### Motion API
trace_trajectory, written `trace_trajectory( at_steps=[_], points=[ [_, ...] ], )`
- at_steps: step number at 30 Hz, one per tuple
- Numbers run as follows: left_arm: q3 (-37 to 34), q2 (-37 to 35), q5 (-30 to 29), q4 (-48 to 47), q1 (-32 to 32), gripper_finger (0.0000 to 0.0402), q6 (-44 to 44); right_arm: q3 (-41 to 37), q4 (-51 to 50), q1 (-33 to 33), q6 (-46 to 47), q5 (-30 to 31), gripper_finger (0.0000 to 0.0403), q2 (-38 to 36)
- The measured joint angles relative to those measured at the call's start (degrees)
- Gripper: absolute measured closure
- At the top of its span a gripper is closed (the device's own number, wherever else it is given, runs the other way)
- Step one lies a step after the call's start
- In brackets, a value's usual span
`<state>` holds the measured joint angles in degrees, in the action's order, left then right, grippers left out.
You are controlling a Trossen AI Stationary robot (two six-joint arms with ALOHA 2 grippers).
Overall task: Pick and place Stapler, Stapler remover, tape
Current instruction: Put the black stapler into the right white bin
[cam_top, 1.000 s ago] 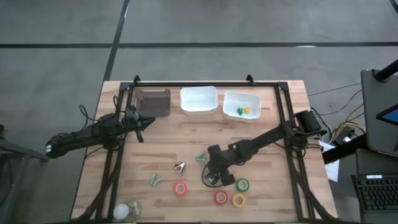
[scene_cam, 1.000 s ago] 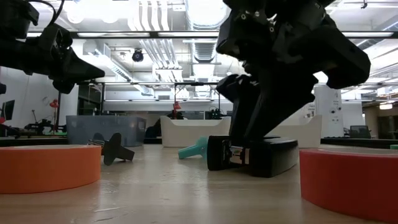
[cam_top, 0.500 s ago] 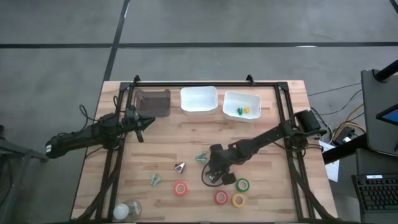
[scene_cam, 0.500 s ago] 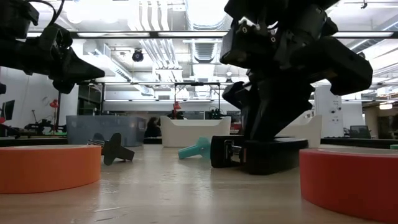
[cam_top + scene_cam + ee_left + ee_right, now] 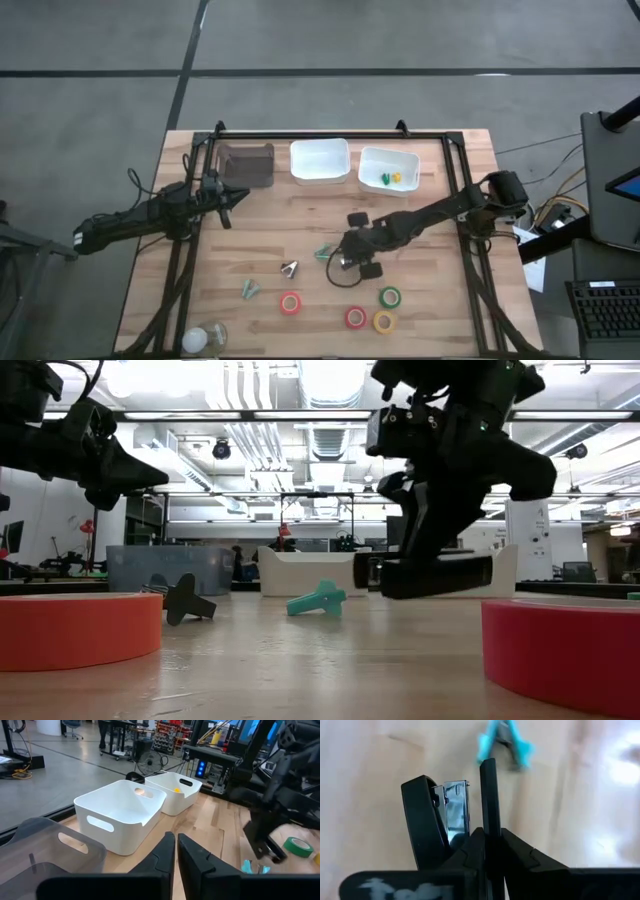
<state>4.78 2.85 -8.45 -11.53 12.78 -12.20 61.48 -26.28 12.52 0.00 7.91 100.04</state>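
— Where is the stapler (image 5: 437, 574)?
— Off the table (image 5: 440, 300), clamped between the right gripper (image 5: 352, 258)'s fingers, above the middle and near a teal stapler remover (image 5: 317, 600).
— And the left gripper (image 5: 226, 199)?
— Fingers closed on nothing, waiting beside the grey bin (image 5: 247, 165). Tape rolls (image 5: 388, 297) lie along the near edge.

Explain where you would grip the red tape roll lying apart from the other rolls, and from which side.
Grip the red tape roll by its wall from straight above: it lies flat, core hole up, so one of the jaws likely fits inside the hole, the other outside the rim. From the side only a low curved edge shows.
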Motion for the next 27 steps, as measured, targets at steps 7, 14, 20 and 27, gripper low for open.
trace_trajectory(
  at_steps=[7,14,20,27],
  points=[
    [0.00,0.00,0.00,0.00,0.00,0.0378,0.00,0.00,-6.25,-4.71,-0.38,2.82,0.0366,-7.32],
    [0.00,0.00,0.00,0.00,0.00,0.0376,0.01,-0.12,-8.94,-12.62,-1.50,2.86,0.0364,-15.90],
    [0.00,0.00,0.01,0.00,0.00,0.0378,0.01,-0.14,-9.81,-20.24,-0.22,5.33,0.0361,-20.26],
    [0.00,0.00,0.00,-0.02,0.00,0.0378,-0.01,-0.46,-12.98,-27.09,5.23,12.24,0.0360,-21.66]
  ],
)
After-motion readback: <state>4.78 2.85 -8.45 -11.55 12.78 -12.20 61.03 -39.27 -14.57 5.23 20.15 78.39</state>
